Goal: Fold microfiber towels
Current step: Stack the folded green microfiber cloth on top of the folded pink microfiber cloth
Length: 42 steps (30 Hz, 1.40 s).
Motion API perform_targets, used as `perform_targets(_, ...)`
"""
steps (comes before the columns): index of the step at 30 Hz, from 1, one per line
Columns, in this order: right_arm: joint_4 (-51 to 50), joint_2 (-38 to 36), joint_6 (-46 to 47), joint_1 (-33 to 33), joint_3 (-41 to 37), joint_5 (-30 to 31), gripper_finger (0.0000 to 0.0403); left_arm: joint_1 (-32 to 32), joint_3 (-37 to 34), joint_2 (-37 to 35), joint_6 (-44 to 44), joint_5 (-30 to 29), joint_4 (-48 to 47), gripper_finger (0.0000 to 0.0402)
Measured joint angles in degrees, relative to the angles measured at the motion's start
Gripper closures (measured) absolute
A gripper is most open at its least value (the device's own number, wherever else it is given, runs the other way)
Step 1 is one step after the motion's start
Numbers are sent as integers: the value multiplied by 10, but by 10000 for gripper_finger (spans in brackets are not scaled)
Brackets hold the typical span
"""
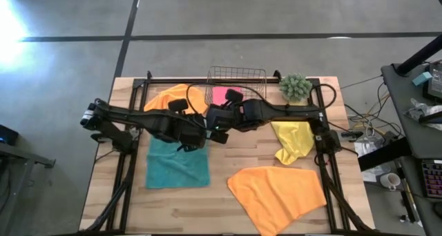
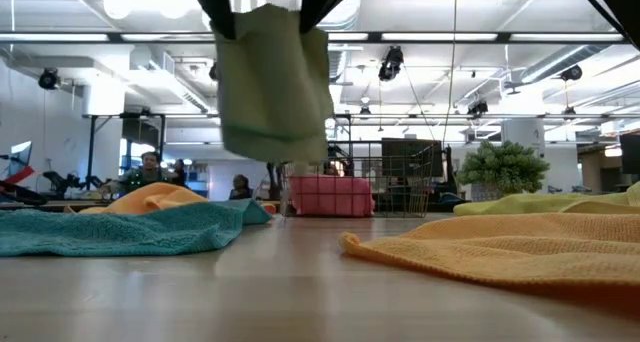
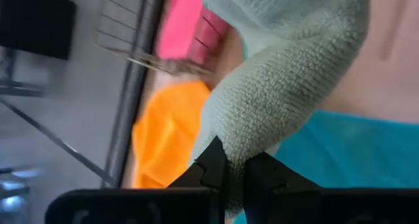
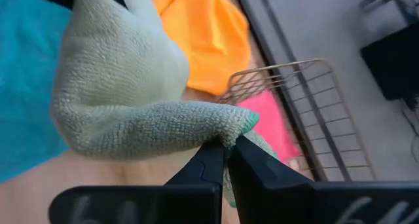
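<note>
table | basket: pink towel | both end effectors pinch sage towel

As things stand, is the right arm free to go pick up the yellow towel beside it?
Probably not yet: the right gripper is shut on the sage green towel, shared with the left gripper. The yellow towel itself lies uncovered.

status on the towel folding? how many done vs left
Done: maybe the pink towel in the basket, though whether it's folded can't be told. In hand: both claws, left and right, are shut on the sage towel, hanging above the table. Left: teal towel, yellow towel, and two orange towels lie unfolded.
</note>
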Motion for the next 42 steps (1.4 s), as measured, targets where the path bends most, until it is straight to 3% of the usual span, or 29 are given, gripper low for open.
perform_targets(11, 1, -56, -14, -10, 0, 88, 394, 76, 23, 0, 194, -81, 139, 394)
perform_targets(24, 1, -70, -80, -104, 0, 114, 394, 208, 28, 4, 439, -95, 352, 394)
perform_targets(31, 5, -70, -112, -170, 0, 113, 394, 273, 26, 5, 506, -89, 414, 394)
perform_targets(37, 5, -70, -133, -207, 0, 80, 394, 321, 24, 5, 508, -3, 435, 394)
perform_targets(42, 5, -66, -141, -228, 0, 64, 394, 338, 20, 36, 534, 6, 463, 394)
